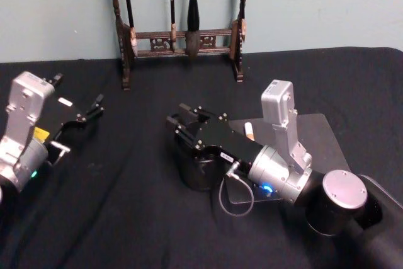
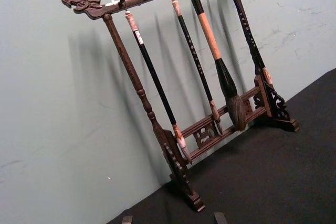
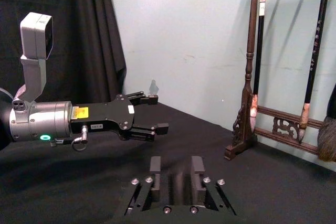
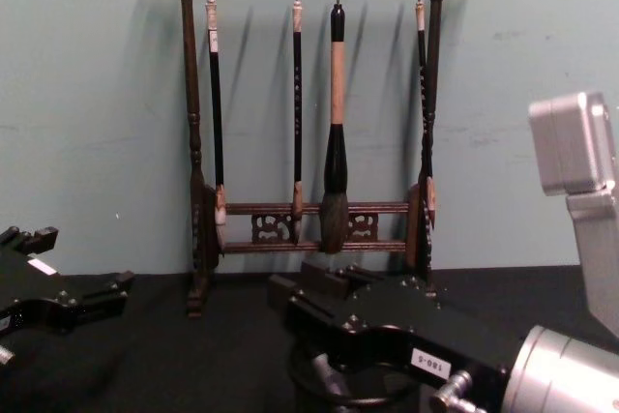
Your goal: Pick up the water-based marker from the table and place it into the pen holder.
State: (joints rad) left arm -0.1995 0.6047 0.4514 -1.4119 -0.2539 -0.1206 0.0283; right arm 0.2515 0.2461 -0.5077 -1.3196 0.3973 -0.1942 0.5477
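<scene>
**A:** Left side first. Where is the left gripper (image 1: 80, 123) relative to the brush rack (image 4: 273, 227)?

**B:** It is robot-side of the rack and well out past its left foot, above the black cloth of the table (image 1: 126, 218). The fingers are spread apart with nothing between them. It is well apart from the task items.

**A:** And the pen holder (image 1: 198, 177)?

**B:** Robot-side of the rack, roughly in line with its middle. It is a round black cup standing upright on the cloth. I cannot make out the texture of its wall.

**A:** Right gripper (image 1: 182, 116)?

**B:** It is directly over the holder's mouth, between the holder and the rack. Its black metal fingers are parted and hold nothing.

**A:** The marker (image 1: 249, 131)?

**B:** It is in the holder. A pale peach rounded end shows robot-side of the rack's right foot, just beside the right arm, and looks to be another pen. It lies on a flat grey slab (image 1: 315, 137) to the right of the holder. The arm hides the rest of it.

**A:** Describe the rack itself.

**B:** It is dark carved wood with two posts and fretwork rails. Four brushes hang from it, and the thick one (image 4: 336, 171) has a tan shaft and a dark, bushy tip.
</scene>
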